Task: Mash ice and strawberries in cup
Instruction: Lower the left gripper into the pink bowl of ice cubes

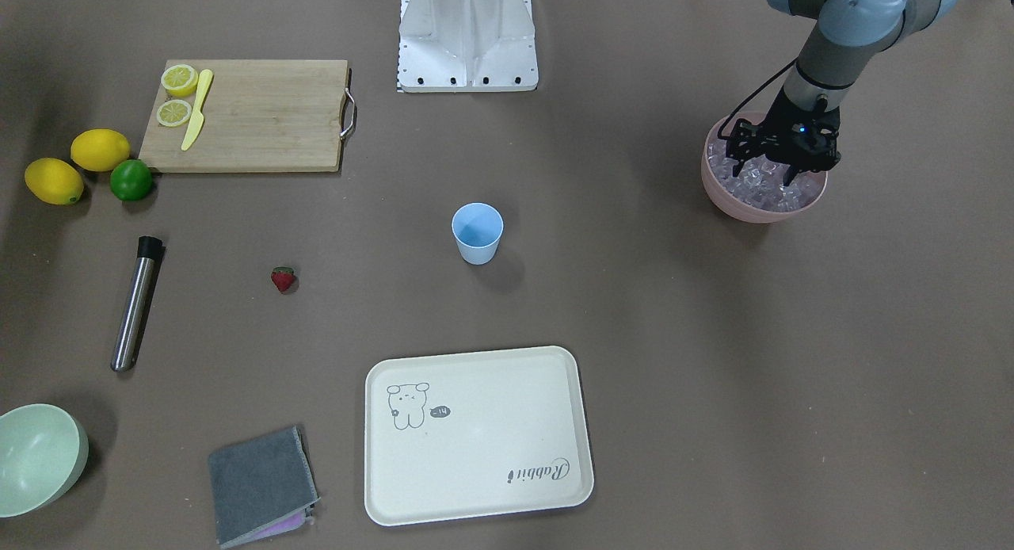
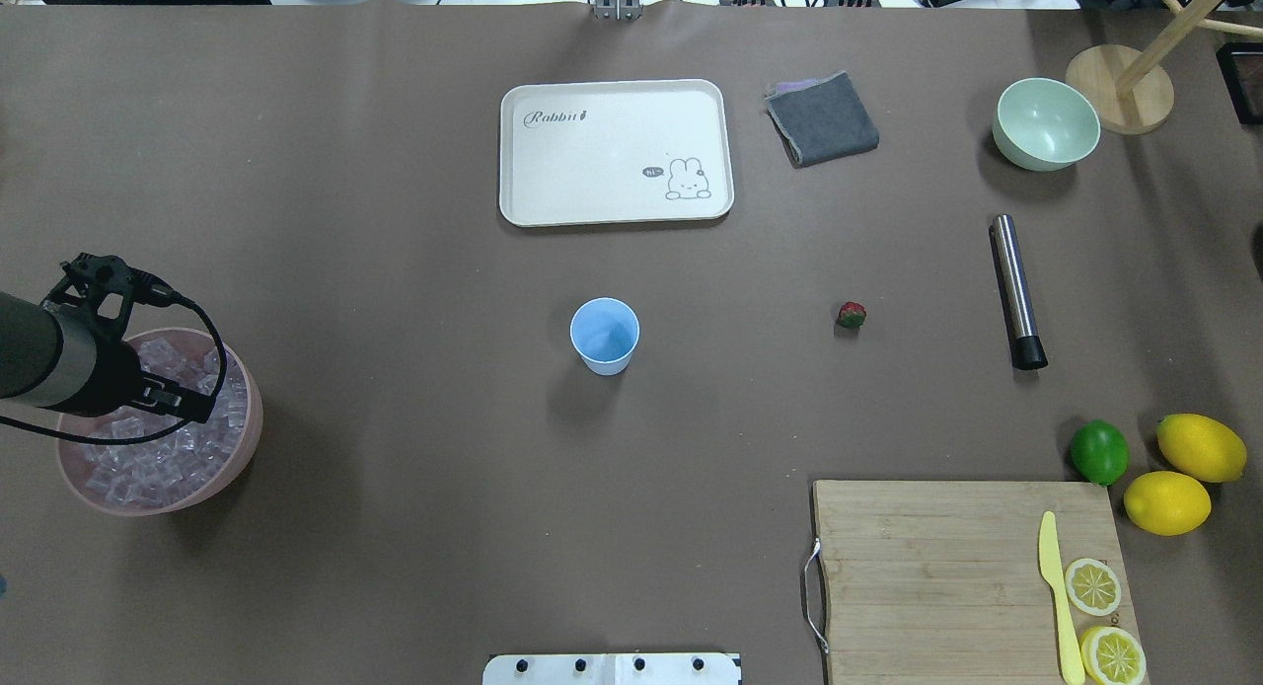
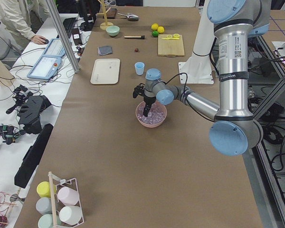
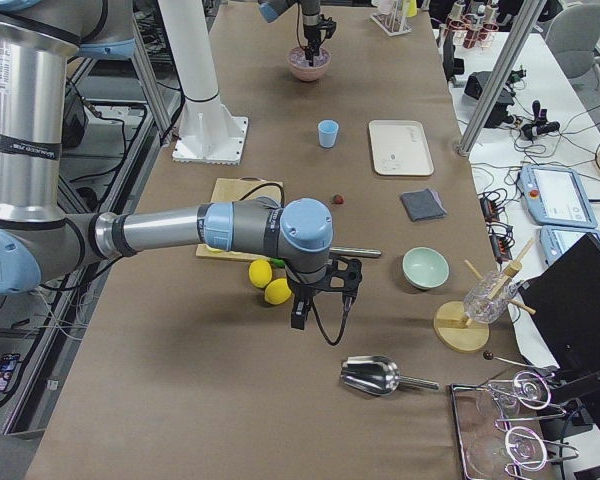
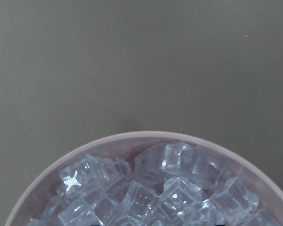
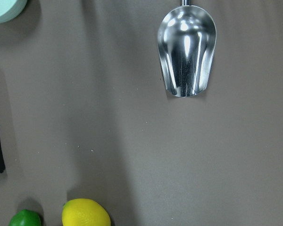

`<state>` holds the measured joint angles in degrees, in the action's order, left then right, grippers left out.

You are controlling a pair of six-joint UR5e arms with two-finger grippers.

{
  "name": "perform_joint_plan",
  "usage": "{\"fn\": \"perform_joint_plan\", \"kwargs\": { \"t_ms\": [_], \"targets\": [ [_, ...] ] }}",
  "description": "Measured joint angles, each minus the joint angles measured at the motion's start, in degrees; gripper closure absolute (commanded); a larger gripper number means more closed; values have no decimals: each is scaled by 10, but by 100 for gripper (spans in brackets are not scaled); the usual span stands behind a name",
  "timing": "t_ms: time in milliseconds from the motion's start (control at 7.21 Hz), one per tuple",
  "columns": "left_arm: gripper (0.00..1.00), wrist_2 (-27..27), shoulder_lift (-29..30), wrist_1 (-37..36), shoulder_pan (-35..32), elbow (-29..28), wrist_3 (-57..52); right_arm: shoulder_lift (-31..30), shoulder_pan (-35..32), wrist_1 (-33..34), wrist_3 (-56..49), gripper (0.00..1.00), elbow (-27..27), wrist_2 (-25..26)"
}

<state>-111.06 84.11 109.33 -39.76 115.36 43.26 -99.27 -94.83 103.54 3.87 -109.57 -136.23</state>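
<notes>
Ice (image 5: 172, 186): clear, glassy cubes heaped in your round pink bowl (image 1: 760, 211).
Cup (image 1: 477, 233): smooth light-blue tumbler, tapered, upright, well apart from the bowl.
Strawberry (image 1: 283, 279): small, red and green-capped, lying between the cup and the steel rod (image 1: 136, 303).
Left gripper (image 1: 790, 176): tips down among the cubes (the jaws stand mostly open; you cannot tell whether they grip anything).
Right gripper (image 4: 300, 315): hangs near the lemons (image 4: 277, 290); it is wide open.
</notes>
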Motion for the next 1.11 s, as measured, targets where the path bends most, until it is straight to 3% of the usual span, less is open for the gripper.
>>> {"fn": "perform_joint_plan", "kwargs": {
  "t_ms": [694, 1110],
  "targets": [
    [31, -3, -3, 2, 21, 0, 0, 0, -1, 0, -1, 0, -2, 1],
    [46, -2, -3, 2, 28, -3, -1, 0, -3, 0, -1, 0, -3, 2]
  ]
}}
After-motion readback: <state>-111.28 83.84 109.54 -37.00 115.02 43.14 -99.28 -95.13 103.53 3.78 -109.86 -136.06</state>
